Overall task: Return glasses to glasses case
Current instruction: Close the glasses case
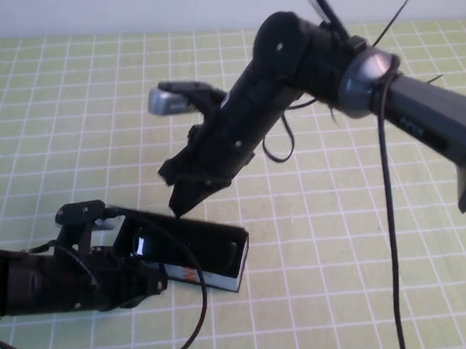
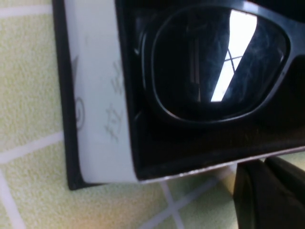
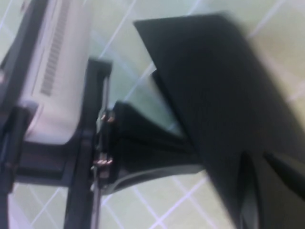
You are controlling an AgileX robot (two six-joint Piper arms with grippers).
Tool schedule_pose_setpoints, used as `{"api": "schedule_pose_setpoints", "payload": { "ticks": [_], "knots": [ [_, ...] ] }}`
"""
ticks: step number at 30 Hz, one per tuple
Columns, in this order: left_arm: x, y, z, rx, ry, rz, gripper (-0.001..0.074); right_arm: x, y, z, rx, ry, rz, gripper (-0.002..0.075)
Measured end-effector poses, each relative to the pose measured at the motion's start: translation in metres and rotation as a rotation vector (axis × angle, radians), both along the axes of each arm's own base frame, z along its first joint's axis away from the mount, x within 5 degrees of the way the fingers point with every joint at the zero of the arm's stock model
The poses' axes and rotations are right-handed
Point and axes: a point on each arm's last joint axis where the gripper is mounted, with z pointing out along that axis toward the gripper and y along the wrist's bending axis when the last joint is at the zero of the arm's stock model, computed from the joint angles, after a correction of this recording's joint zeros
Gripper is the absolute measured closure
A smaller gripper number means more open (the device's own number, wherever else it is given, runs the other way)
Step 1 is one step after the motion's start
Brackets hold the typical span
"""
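Note:
The glasses case [image 1: 223, 275] lies open near the table's front, black inside, its white printed side facing the front. The black glasses [image 1: 142, 246] rest inside it; one lens [image 2: 214, 62] fills the left wrist view beside the case's white side [image 2: 97, 95]. My right gripper [image 1: 179, 207] reaches down from the right, shut and empty, its tip at the case's far rim. In the right wrist view the case is a dark blur over the cloth. My left gripper [image 1: 149, 284] lies low at the case's left front corner, shut; its fingers [image 2: 267, 195] sit just outside the case's edge.
A yellow-green checked cloth [image 1: 340, 239] covers the table. A black cable [image 1: 200, 307] loops over the cloth in front of the case, and another cable [image 1: 390, 212] hangs from the right arm. The left arm's wrist camera [image 3: 52, 71] stands close to the right gripper.

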Motion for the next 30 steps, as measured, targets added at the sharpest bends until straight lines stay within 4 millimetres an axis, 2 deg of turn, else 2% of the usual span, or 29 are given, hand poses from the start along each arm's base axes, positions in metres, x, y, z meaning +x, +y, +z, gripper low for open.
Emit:
{"api": "schedule_pose_setpoints", "payload": {
  "ticks": [4, 7, 14, 23, 27, 30],
  "knots": [
    [-0.004, 0.004, 0.014, 0.030, -0.047, 0.012, 0.0737, -0.014, 0.014, -0.003, -0.019, 0.001, 0.046, 0.0737],
    [-0.018, 0.012, 0.035, 0.072, -0.113, 0.023, 0.0737, -0.019, 0.018, -0.005, -0.034, -0.001, 0.056, 0.0737],
    [-0.072, 0.026, 0.085, 0.018, -0.295, 0.073, 0.0737, -0.020, 0.020, -0.009, -0.066, -0.003, 0.050, 0.0737],
    [-0.149, 0.044, 0.149, -0.113, -0.763, 0.082, 0.0737, -0.015, 0.023, -0.037, -0.117, 0.040, 0.044, 0.0737],
    [-0.183, 0.055, 0.169, -0.159, -0.984, 0.115, 0.0737, -0.017, 0.026, -0.040, -0.123, 0.042, 0.053, 0.0737],
    [-0.203, 0.062, 0.176, -0.181, -1.106, 0.142, 0.0737, -0.020, 0.028, -0.040, -0.123, 0.042, 0.060, 0.0737]
  ]
}}
